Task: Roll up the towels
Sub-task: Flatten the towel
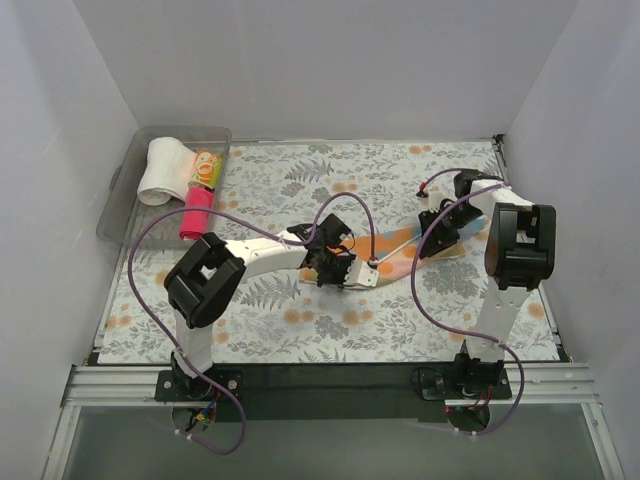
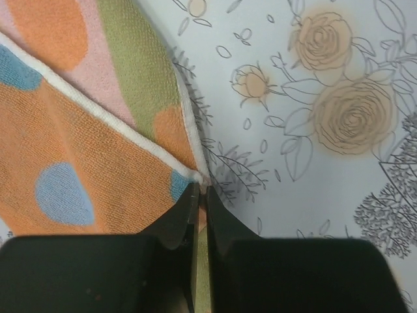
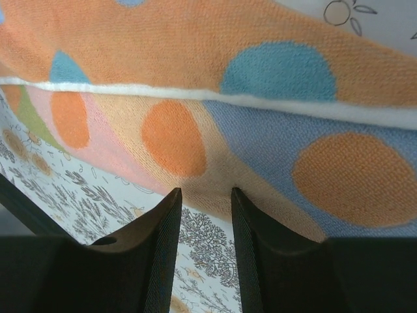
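An orange towel (image 1: pixel 396 247) with blue and orange spots lies on the floral covering between my two grippers. In the left wrist view the towel (image 2: pixel 85 156) is folded, its white-hemmed corner pinched between the jaws of my left gripper (image 2: pixel 201 185), which is shut on it. In the right wrist view my right gripper (image 3: pixel 205 191) stands open, fingertips at the edge of the towel (image 3: pixel 195 45), with the towel's edge and the covering showing in the gap. From above, the left gripper (image 1: pixel 343 264) is at the towel's left end and the right gripper (image 1: pixel 434 236) at its right end.
A clear plastic bin (image 1: pixel 122 195) at the back left holds a white rolled towel (image 1: pixel 163 170), a yellow patterned roll (image 1: pixel 206 167) and a magenta roll (image 1: pixel 195 212). The grey-and-orange floral covering (image 1: pixel 300 180) spreads over the table. White walls stand on three sides.
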Robot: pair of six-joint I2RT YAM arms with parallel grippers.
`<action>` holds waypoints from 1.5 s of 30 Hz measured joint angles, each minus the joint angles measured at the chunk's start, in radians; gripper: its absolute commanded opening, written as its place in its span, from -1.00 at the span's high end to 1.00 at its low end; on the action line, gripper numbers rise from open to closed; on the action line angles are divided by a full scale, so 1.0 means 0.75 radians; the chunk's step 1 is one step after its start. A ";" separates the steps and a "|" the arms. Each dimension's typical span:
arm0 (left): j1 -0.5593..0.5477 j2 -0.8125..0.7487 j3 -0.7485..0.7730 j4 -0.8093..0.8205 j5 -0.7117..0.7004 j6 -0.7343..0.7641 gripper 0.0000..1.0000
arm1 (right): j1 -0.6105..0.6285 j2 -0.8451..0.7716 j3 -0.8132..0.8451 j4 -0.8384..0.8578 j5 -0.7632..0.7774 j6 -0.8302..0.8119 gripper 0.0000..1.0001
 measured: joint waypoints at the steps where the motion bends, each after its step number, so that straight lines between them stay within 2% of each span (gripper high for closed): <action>1: 0.001 -0.009 -0.011 0.001 0.000 0.002 1.00 | 0.004 0.000 -0.008 0.002 -0.001 -0.002 0.28; 5: 0.040 -0.079 -0.060 -0.099 0.018 -0.005 1.00 | 0.031 -0.019 -0.060 0.005 -0.010 -0.011 0.28; 7: 0.119 -0.130 -0.063 -0.193 0.059 -0.025 1.00 | 0.067 -0.054 -0.107 0.008 -0.017 -0.024 0.27; 9: 0.218 -0.185 -0.062 -0.253 0.089 -0.041 1.00 | 0.103 -0.101 -0.156 0.002 -0.050 -0.036 0.17; 12: 0.388 -0.291 -0.059 -0.320 0.107 -0.067 1.00 | 0.132 -0.188 -0.187 -0.045 -0.162 -0.067 -0.07; 16: 0.526 -0.379 -0.042 -0.351 0.117 -0.124 1.00 | 0.072 -0.318 -0.138 -0.092 -0.255 -0.099 -0.28; 20: 0.621 -0.363 -0.005 -0.349 0.117 -0.175 1.00 | -0.042 -0.352 0.010 -0.104 -0.200 -0.123 -0.29; 25: 0.706 -0.276 0.067 -0.346 0.119 -0.229 1.00 | -0.145 -0.290 0.115 -0.104 -0.061 -0.179 -0.32; 29: 0.733 -0.201 0.131 -0.347 0.124 -0.235 1.00 | -0.202 -0.214 0.127 -0.106 0.021 -0.264 -0.50; 31: 0.733 -0.182 0.144 -0.349 0.127 -0.234 1.00 | -0.219 -0.175 0.127 -0.109 0.047 -0.315 -0.52; 37: 0.733 -0.164 0.157 -0.368 0.133 -0.229 1.00 | -0.220 -0.103 0.127 -0.110 0.050 -0.408 -0.45; 43: 0.733 -0.141 0.188 -0.366 0.132 -0.230 1.00 | -0.178 -0.015 0.128 -0.109 0.023 -0.441 -0.17; 45: 0.733 -0.130 0.191 -0.367 0.132 -0.230 1.00 | -0.165 0.019 0.127 -0.107 0.018 -0.447 0.09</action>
